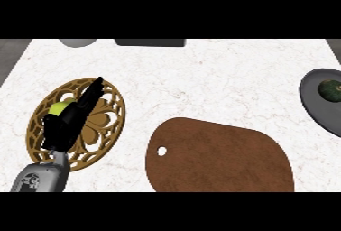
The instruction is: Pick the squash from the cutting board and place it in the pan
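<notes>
My left hand (66, 122) hangs over the ornate wooden trivet (110, 131) at the left of the counter (213, 76). Its fingers are straight and point away from me, curled round nothing. A small yellow-green thing (58, 108) shows just beside the fingers on the trivet, partly hidden by them, and I cannot tell whether they touch it. I judge it is not what the task wants. The brown cutting board (220, 158) lies to the right of my hand, between me and the far side, and I see nothing on it. The only thing I would call the squash (331, 90) is dark green and rounded. It sits inside the grey pan (313, 101) at the right edge of the view, which cuts it off, so I cannot make out its long axis. From my left hand it lies well apart, right across the board and a little farther from me. My right hand does not show at all, yet that side is the nearer one to the pan. By the look of it the squash is already where it belongs, so I judge that little or nothing is left to do.
</notes>
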You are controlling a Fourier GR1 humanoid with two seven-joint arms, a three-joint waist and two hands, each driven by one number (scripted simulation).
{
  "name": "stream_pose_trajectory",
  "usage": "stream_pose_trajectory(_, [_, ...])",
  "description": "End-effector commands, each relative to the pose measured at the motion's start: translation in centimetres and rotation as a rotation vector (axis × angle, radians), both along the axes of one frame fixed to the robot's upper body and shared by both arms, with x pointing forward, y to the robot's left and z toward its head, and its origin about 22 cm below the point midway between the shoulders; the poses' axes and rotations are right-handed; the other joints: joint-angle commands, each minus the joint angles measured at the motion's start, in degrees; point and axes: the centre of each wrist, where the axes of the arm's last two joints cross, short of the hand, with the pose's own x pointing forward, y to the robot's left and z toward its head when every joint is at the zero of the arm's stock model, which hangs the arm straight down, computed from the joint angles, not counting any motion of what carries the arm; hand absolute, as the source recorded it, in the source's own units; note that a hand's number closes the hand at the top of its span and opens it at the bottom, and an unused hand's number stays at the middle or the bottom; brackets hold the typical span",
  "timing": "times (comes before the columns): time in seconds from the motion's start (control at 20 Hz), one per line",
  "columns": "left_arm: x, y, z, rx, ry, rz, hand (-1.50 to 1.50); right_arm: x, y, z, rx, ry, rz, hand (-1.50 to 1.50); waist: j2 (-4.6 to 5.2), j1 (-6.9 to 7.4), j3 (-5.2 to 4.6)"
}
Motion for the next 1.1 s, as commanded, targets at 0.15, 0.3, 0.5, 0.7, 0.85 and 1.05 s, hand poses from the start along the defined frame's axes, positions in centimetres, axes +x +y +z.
stream_pose_trajectory(0.15, [-0.6,0.2,1.0,0.004,-0.006,0.009,0.00,-4.7,-2.4,-1.3,-0.003,-0.131,0.058,-1.50,-0.43,-0.30,-0.05])
stream_pose_trajectory(0.3, [-1.6,-0.1,1.2,-0.005,0.010,0.010,0.00,-6.4,-2.0,-3.4,-0.019,-0.129,0.077,-1.50,-0.64,-0.33,-0.11])
stream_pose_trajectory(0.5, [0.2,-2.0,-0.2,0.001,0.010,0.017,0.00,-7.9,-1.7,-5.0,0.016,-0.150,0.082,-1.50,-0.71,-1.44,-0.21])
stream_pose_trajectory(0.7, [-0.1,-1.6,0.2,-0.002,0.025,0.016,0.00,-10.6,-3.3,-4.6,0.022,-0.159,0.101,-1.50,-0.84,-1.60,-0.21])
stream_pose_trajectory(0.85, [0.1,1.8,-0.4,-0.007,0.010,0.029,0.00,-9.4,0.3,-8.5,0.001,-0.150,0.102,-1.50,-0.79,-1.43,-0.26])
stream_pose_trajectory(1.05, [0.6,-0.2,1.6,0.002,0.024,0.029,0.00,-12.8,-1.7,-8.0,-0.007,-0.147,0.071,-1.50,-0.80,-1.46,-0.11])
